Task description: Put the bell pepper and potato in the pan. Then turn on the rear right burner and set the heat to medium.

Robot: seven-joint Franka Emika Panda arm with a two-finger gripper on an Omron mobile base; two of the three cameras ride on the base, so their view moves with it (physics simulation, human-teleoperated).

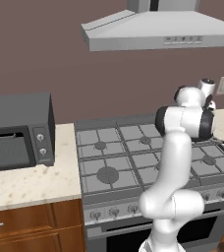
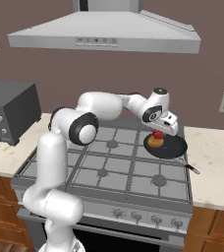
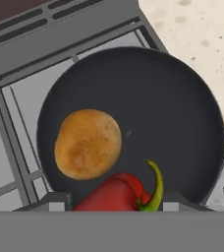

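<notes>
The black pan [image 3: 173, 108] sits on the rear right grate of the stove [image 2: 109, 167], its thin handle [image 2: 190, 167] pointing toward the front right. Inside the pan, left of centre, lies the golden-brown potato [image 3: 88, 143] [image 2: 155, 143]. Just above the pan's near rim hangs the red bell pepper [image 3: 116, 194] [image 2: 157, 134] with its green stem curling up. My gripper [image 3: 115, 202] [image 2: 158, 131] is shut on the pepper, one fingertip on each side. The pepper is directly over the potato in the right base view.
A row of burner knobs [image 2: 155, 219] runs along the stove's front. A dark toaster oven [image 1: 18, 130] stands on the left counter. The beige counter [image 2: 212, 147] lies right of the stove, and a range hood [image 2: 104, 29] hangs overhead. My own arm blocks the pan in the left base view.
</notes>
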